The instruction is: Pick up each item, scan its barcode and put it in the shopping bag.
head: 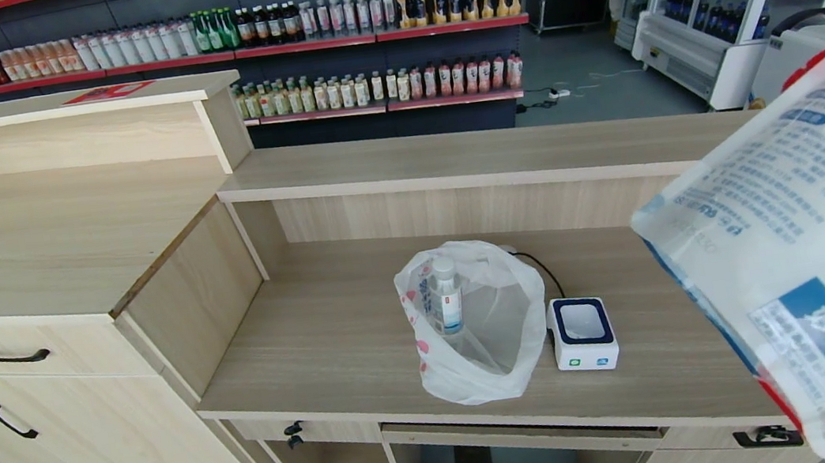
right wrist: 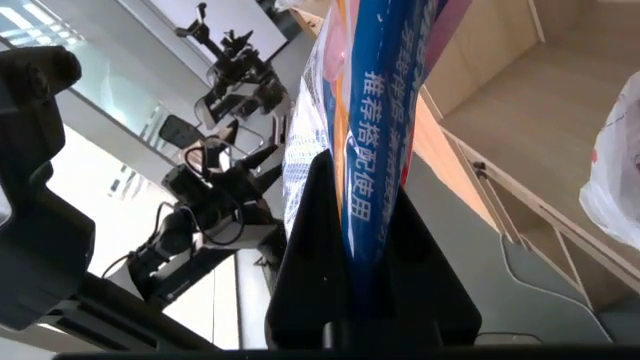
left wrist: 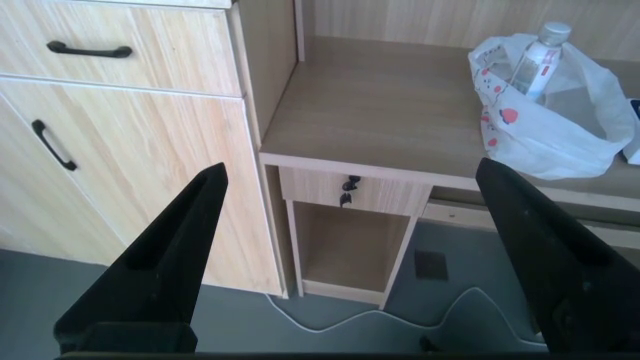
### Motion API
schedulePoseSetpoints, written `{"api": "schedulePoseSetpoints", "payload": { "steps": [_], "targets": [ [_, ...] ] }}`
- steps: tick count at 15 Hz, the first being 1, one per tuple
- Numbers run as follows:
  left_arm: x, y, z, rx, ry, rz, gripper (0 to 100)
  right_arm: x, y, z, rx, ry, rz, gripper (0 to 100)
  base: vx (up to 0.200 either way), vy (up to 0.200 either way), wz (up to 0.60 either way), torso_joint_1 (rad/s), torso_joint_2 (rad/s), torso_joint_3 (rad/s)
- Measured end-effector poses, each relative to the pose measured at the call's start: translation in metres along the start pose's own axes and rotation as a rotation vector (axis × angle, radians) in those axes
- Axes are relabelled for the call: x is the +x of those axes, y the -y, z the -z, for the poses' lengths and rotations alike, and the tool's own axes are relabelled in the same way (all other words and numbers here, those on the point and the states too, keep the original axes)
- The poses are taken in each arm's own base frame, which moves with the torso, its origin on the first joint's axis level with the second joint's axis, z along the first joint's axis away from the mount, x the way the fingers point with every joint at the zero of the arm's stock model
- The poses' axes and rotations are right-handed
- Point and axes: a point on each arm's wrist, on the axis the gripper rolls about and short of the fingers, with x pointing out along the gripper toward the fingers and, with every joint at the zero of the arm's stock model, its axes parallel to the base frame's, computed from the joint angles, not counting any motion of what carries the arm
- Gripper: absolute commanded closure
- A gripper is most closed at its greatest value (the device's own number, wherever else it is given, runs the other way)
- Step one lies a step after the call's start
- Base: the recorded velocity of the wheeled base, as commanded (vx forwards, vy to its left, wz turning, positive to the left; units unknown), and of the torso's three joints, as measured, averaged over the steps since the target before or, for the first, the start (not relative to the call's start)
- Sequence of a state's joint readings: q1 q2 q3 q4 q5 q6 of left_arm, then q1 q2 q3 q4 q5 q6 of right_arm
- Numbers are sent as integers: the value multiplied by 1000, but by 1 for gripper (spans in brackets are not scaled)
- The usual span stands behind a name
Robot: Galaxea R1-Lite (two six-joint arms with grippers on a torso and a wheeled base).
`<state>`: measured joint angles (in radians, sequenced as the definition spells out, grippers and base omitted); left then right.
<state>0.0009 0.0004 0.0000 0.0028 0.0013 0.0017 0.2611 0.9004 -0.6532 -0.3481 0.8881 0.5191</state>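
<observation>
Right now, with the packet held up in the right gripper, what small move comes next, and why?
Probably lower the packet toward the scanner, printed face toward its window. The right gripper clamps it high, far from the scanner, which sits on the counter beside the shopping bag; no scan is evident.

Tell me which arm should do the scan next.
Right. The right hand is shut on the pouch, raised right of the scanner; the left hand is open, empty, held up in front of the counter.

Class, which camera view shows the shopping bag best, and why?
The head view: the whole shopping bag stands open beside the scanner, a bottle inside. The left wrist view shows it from the side; the right wrist view catches one edge.
</observation>
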Motion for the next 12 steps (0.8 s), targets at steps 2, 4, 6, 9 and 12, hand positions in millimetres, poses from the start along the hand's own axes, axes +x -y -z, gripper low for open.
{"api": "schedulePoseSetpoints", "payload": {
  "steps": [2, 4, 6, 9, 12],
  "targets": [
    [0, 0, 0, 0, 1, 0, 0, 5, 14, -2, -179, 24, 120, 100, 0, 0, 0, 0, 0, 0],
    [0, 0, 0, 0, 1, 0, 0, 8, 39, -3, -388, 20, 359, 100, 0, 0, 0, 0, 0, 0],
    [0, 0, 0, 0, 0, 0, 0, -1, 74, 2, -665, -94, 692, 100, 0, 0, 0, 0, 0, 0],
    [0, 0, 0, 0, 1, -1, 0, -19, 117, 12, -844, -242, 966, 100, 0, 0, 0, 0, 0, 0],
    [0, 0, 0, 0, 1, 0, 0, -25, 144, 16, -927, -330, 1027, 100, 0, 0, 200, -1, 1, -2]
  ]
}}
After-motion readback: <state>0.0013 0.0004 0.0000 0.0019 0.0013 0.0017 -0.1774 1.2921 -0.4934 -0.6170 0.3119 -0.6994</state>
